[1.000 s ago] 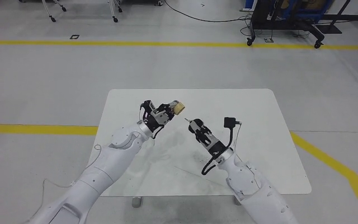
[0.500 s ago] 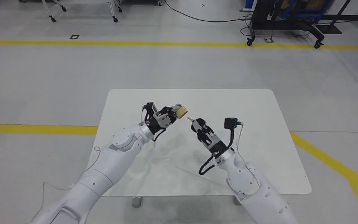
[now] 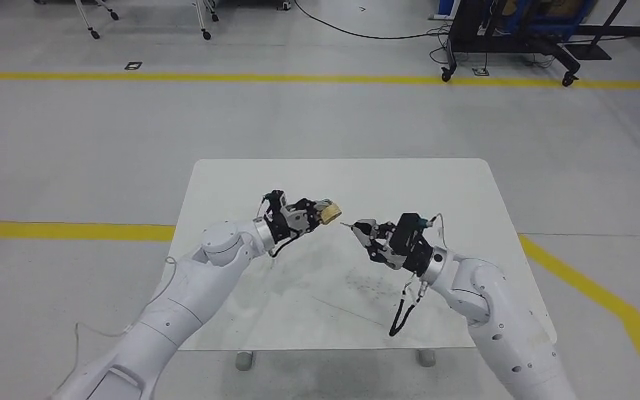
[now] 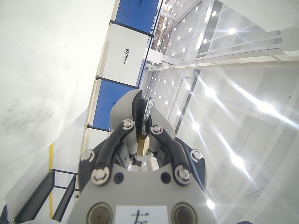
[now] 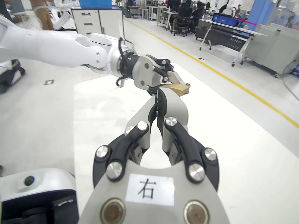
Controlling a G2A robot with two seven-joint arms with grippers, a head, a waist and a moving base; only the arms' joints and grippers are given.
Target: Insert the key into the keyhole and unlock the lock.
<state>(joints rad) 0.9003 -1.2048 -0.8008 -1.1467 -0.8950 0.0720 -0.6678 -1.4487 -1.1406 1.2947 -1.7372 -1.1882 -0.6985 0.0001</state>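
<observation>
Brass shows at the left jaws: the lock (image 3: 328, 212) is pinched between them and held in the air above the white tabletop (image 3: 450, 190), its body sticking out past the fingertips towards the other arm. From the right wrist the lock (image 5: 178, 88) reads as a small tan block, clamped firmly and tilted a little. From the left wrist a strip of its brass (image 4: 143, 143) shows in the gap between the fingers, with bright metal farther along that is probably the shackle.

The right jaws are pressed together on the key (image 3: 350, 227). From above, only its thin silver tip pokes out, aimed at the lock. From the right wrist the pads hide it.

The 2 arms face each other over the middle of the tabletop. The key tip is near the lock but apart from it, with a clear gap between them. I cannot make out the keyhole in any view, so I cannot say whether the tip lines up with it.

By my reckoning, step 1 is done: both things are picked up and brought face to face. Left to do are closing the gap, seating the key, turning it and freeing the shackle. That puts the task near halfway at most, with the fiddly part ahead.
</observation>
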